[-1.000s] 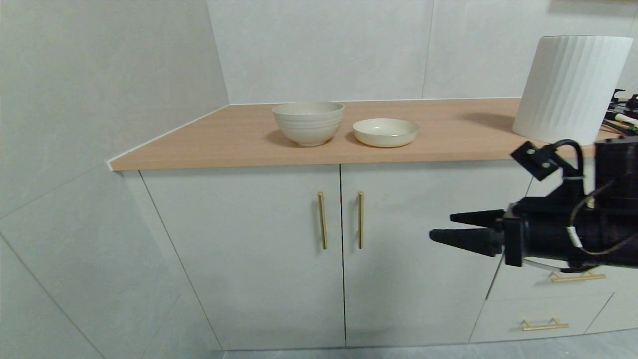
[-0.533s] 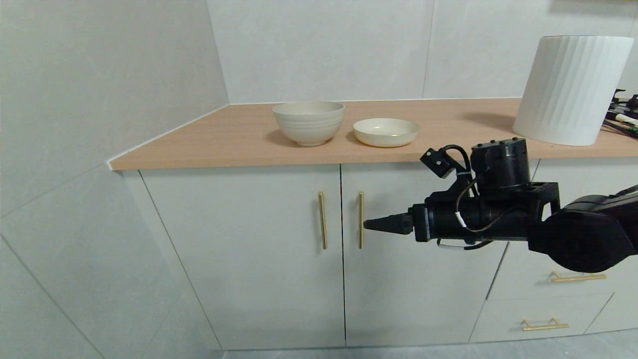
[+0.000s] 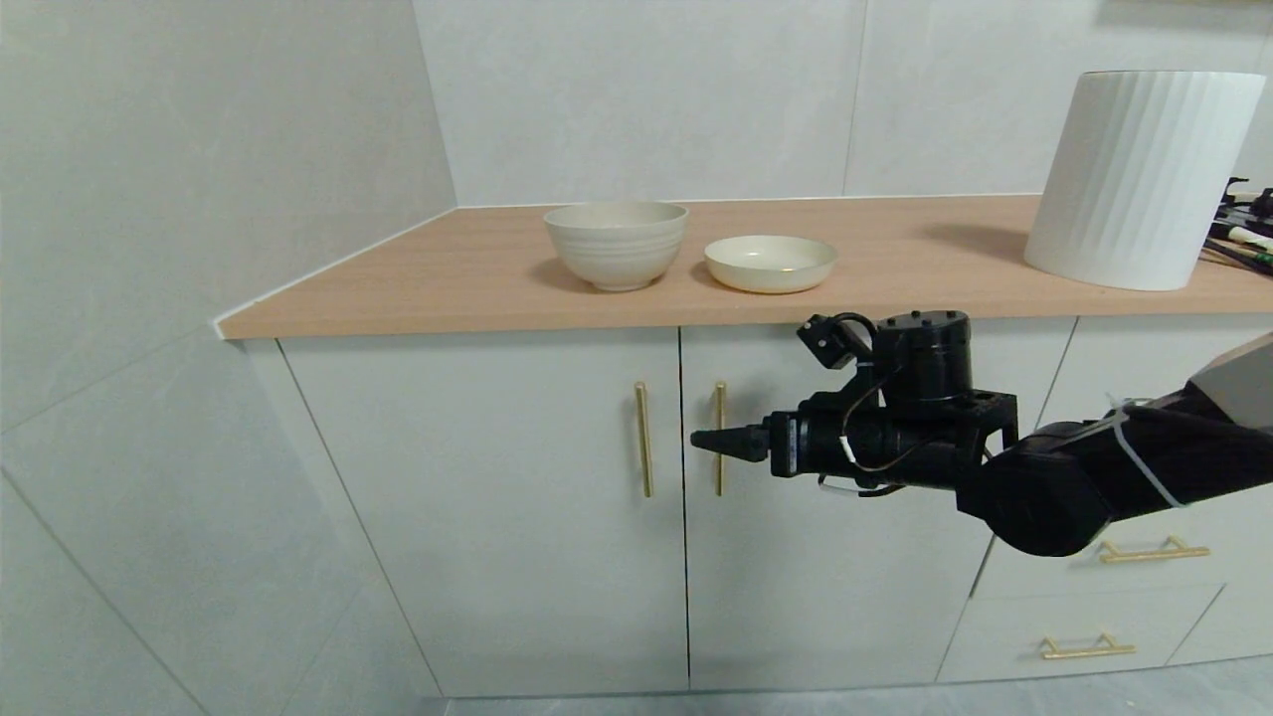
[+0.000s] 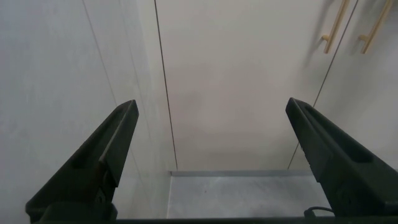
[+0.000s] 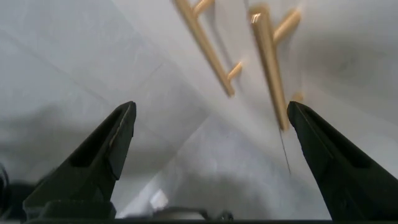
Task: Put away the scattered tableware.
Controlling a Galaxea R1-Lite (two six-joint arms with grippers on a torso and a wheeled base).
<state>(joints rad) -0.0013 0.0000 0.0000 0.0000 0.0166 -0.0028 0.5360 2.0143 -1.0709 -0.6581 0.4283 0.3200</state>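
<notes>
A deep beige bowl (image 3: 615,244) and a shallow cream dish (image 3: 771,263) stand side by side on the wooden counter (image 3: 418,288). Below them are two white cabinet doors with upright gold handles (image 3: 643,439) (image 3: 718,438). My right gripper (image 3: 708,440) is level with these handles, its tips just in front of the right door's handle. In the right wrist view the right gripper (image 5: 210,107) is open, with both gold handles (image 5: 268,68) close ahead. My left gripper (image 4: 211,104) is open and empty, low by the cabinet's left side, facing the door and floor.
A tall white ribbed cylinder (image 3: 1144,179) stands on the counter's right part, with dark utensils (image 3: 1243,239) beyond it. Drawers with gold pulls (image 3: 1154,550) (image 3: 1087,648) sit right of the doors. A tiled wall (image 3: 149,298) closes the left side.
My right arm has swung left from the picture's right edge to the door handles, and its gripper has turned so its fingers line up. The bowl and dish have not moved.
</notes>
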